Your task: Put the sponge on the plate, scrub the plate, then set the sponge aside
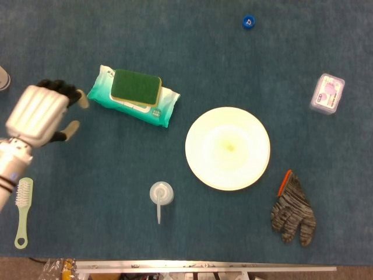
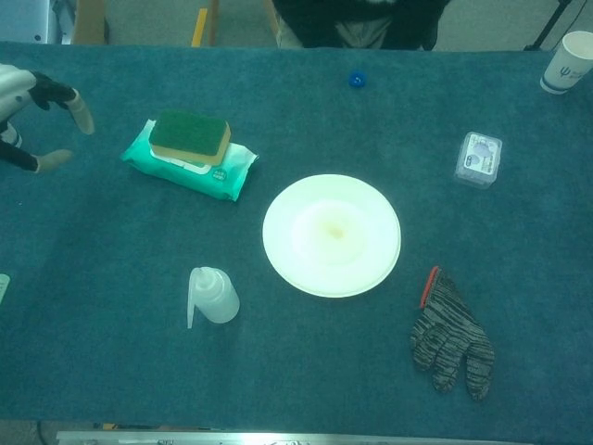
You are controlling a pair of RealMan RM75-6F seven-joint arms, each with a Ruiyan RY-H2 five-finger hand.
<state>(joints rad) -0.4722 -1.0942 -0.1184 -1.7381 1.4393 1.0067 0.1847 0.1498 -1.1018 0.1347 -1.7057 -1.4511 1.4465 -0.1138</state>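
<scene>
Head view: the left hand (image 1: 41,112) hangs over the blue tablecloth (image 1: 105,35) at the left side, its back turned up, fingers spread apart and holding nothing. The sponge (image 1: 136,87), green side up, lies to the right of that hand, apart from the fingertips, and rests on top of a teal pack of wipes (image 1: 132,97). The nearest fingertip is just beside the left end of the pack, not touching the sponge. The white plate (image 1: 228,148) sits further right and lower, well apart from both hand and sponge, with a faint yellowish mark at its centre. Below the sponge, between it and the table's near edge, a clear squeeze bottle (image 1: 161,195) stands on the cloth. A brush (image 1: 23,211) with a green handle lies under the left forearm at the far left. A grey knit glove (image 1: 293,210) lies right of and below the plate, a small clear box (image 1: 327,93) near the right edge, and a blue cap (image 1: 249,22) at the top. The right hand does not show.

Chest view: the left hand (image 2: 32,116) enters at the left edge, thumb and a finger apart with nothing between them. The sponge (image 2: 190,136) lies to its right on the pack of wipes (image 2: 190,159), clear of the fingers. The plate (image 2: 332,235) sits right of and nearer than the sponge. A paper cup (image 2: 566,62) stands at the far right corner.
</scene>
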